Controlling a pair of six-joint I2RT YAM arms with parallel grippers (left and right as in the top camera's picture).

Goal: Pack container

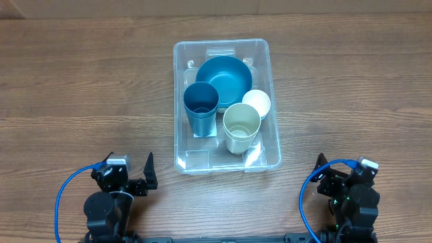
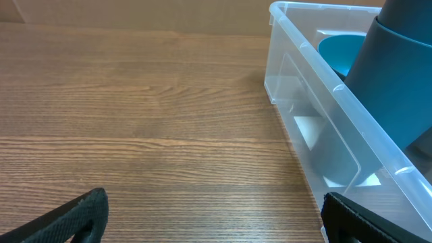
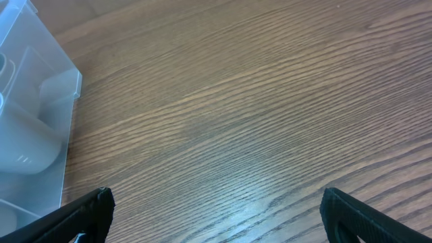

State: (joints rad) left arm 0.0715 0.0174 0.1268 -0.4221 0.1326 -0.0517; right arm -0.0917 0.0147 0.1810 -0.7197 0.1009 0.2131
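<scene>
The clear plastic container (image 1: 181,101) stands mid-table. Inside it are a blue bowl (image 1: 225,75), a dark blue cup (image 1: 200,106), a cream cup (image 1: 241,125) and a white cup (image 1: 257,102). My left gripper (image 1: 143,177) is open and empty at the near left, below the container's near left corner. In the left wrist view the container's wall (image 2: 317,121) and the dark blue cup (image 2: 398,74) show at the right, beyond the gripper's (image 2: 216,216) fingers. My right gripper (image 1: 327,177) is open and empty at the near right. The right wrist view shows the container's corner (image 3: 34,128) at the left of the gripper (image 3: 216,216).
The wooden table (image 1: 81,88) surrounds the container. Blue cables (image 1: 64,189) loop beside each arm base at the near edge. A pale wall edge runs along the far side (image 1: 135,8).
</scene>
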